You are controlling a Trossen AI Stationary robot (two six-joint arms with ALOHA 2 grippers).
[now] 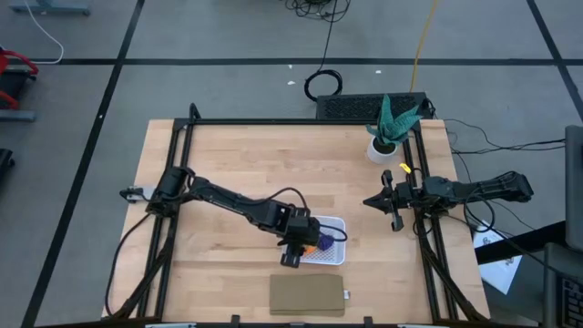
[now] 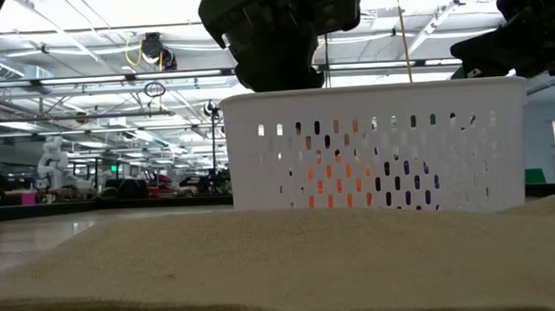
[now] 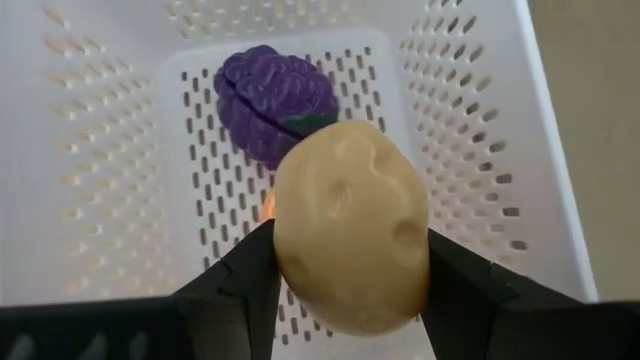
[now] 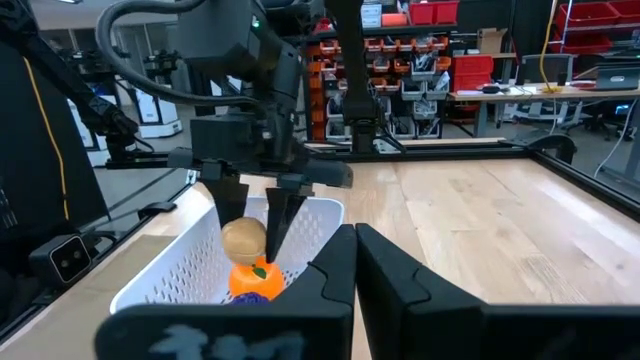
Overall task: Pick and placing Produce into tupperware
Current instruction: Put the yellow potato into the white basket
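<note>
Tan potato [image 3: 350, 225] gripped in left claw [image 3: 350, 262], white tupperware [image 3: 560, 190] beneath, purple produce [image 3: 275, 100] below, right claw [image 4: 352, 238] closed, idle.

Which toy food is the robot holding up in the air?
The tan-brown oval potato, pinched in the left gripper above the white slotted basket. The lumpy purple piece and round orange one lie inside it.

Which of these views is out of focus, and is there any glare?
Low view: the brown mat in the foreground is soft, and bright ceiling lights wash out the background. Left wrist view: sharp on the potato in the left gripper; the white basket is brightly, evenly lit.
</note>
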